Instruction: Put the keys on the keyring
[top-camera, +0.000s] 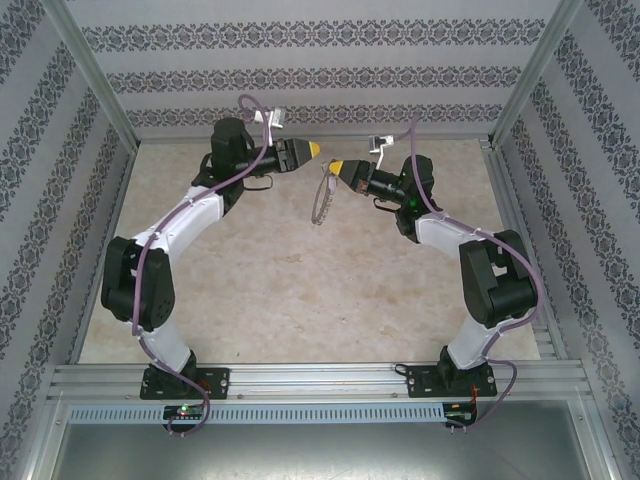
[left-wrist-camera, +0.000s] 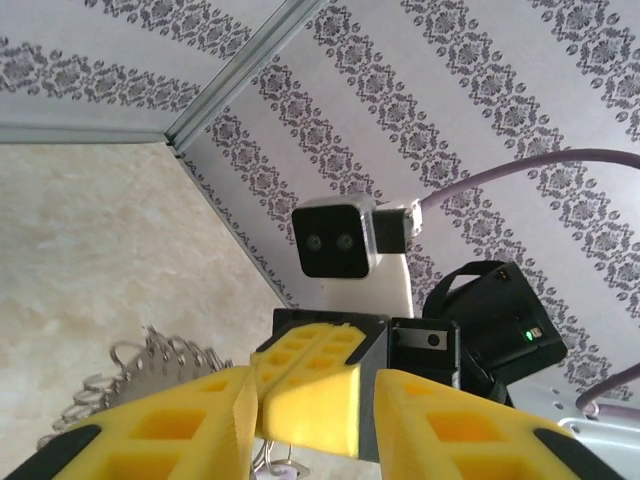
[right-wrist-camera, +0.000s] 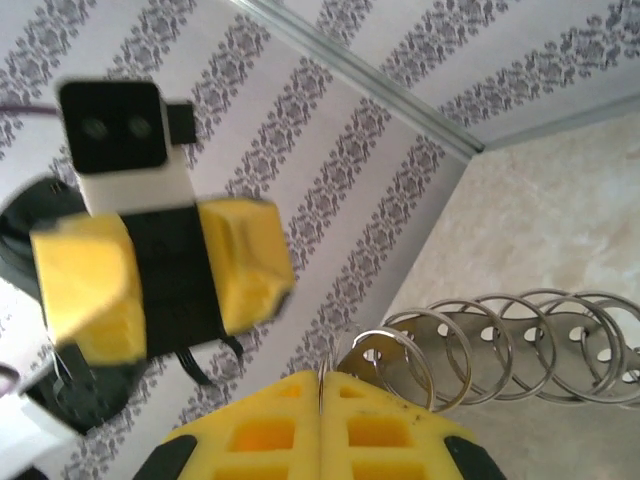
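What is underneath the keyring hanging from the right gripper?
Bare beige tabletop lies below the keyring. The right gripper covers the stretch of rim it pinches.

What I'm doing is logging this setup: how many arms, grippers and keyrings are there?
Arms: 2, the left arm and the right arm
Grippers: 2, the left gripper and the right gripper
Keyrings: 1, the keyring
Total: 5
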